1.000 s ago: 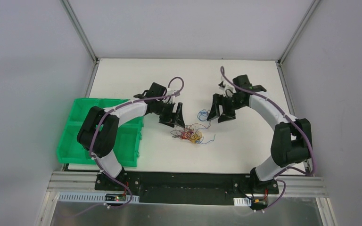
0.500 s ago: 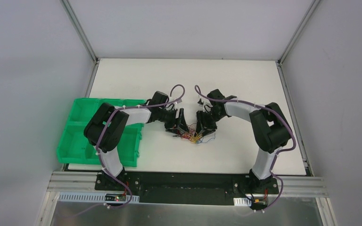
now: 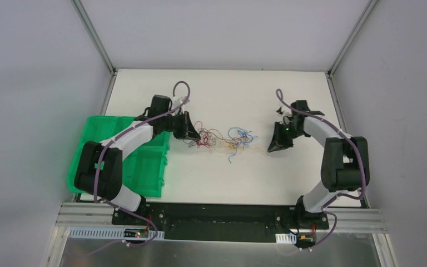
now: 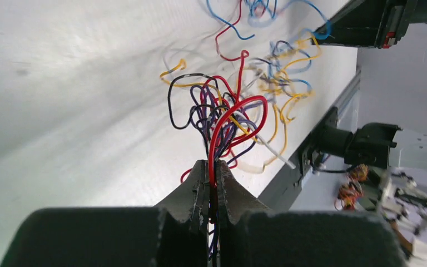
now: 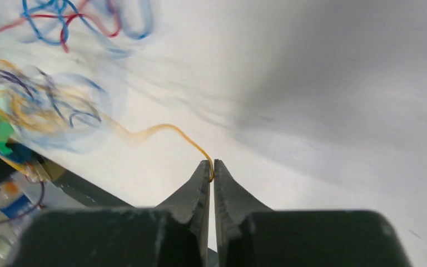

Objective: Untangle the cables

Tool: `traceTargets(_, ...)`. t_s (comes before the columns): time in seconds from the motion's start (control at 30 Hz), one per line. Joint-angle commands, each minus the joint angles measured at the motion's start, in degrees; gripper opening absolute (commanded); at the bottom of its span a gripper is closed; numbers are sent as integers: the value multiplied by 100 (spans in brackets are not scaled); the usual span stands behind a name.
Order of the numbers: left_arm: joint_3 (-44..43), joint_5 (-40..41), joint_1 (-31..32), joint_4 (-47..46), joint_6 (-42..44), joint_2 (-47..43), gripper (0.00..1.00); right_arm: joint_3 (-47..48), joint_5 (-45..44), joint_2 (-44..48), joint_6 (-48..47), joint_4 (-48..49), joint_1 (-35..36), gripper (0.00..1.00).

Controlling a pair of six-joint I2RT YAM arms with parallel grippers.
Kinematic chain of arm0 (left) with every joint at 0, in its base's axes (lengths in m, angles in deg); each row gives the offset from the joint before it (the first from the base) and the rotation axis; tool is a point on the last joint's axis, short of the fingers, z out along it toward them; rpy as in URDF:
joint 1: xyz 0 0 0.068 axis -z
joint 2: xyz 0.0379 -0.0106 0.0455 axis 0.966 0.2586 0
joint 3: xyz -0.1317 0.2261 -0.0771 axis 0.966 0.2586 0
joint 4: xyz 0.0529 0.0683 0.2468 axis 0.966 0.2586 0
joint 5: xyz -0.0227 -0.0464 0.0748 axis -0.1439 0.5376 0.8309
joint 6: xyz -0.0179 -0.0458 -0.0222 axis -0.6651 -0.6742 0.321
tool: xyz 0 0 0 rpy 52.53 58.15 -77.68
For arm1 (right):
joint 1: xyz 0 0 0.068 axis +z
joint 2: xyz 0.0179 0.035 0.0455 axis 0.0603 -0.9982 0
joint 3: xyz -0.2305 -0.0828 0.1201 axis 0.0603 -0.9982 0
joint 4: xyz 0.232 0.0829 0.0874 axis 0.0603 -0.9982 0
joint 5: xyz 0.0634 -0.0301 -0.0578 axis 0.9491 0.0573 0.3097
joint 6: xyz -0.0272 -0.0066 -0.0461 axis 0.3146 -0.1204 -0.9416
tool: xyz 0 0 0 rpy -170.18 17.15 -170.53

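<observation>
From above, the cables (image 3: 228, 139) stretch across the counter (image 3: 228, 89) between the left pincer (image 3: 193, 136) and right pincer (image 3: 273, 148), likely to draw the knot open. Left wrist: its jaws clamp a red-and-purple bunch (image 4: 218, 136). Right wrist: jaws pinch one yellow cable (image 5: 161, 128).

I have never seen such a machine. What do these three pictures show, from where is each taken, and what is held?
The left arm and the right arm are robot arms bolted at the near edge of a white table. The wide picture comes from a fixed camera above and behind them. The other two come from a camera on each wrist, looking along its own fingers. On the table lies a tangle of thin coloured cables, with a green bin at the left. The left gripper is shut on a bunch of red, dark and purple ones; the right gripper is shut on one yellow cable.
</observation>
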Motion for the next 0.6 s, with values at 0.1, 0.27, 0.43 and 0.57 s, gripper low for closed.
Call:
traceTargets(0.1,-680,238,-726,1328,1169,-1028,0,301,-836,444,-1913,-1287,-1935,0)
traceTargets(0.27,-1143,-187,-693,1513,1174,-1026,0,777,-558,400,-2447,-1601,-2353,0)
traceTargets(0.43,-1249,-235,-253,1491,1105,-659,0,945,-7,817,-1583,-1368,-1561,0)
traceTargets(0.57,-1397,-240,152,1325,1069,-327,0,1122,159,933,-881,-911,-741,66)
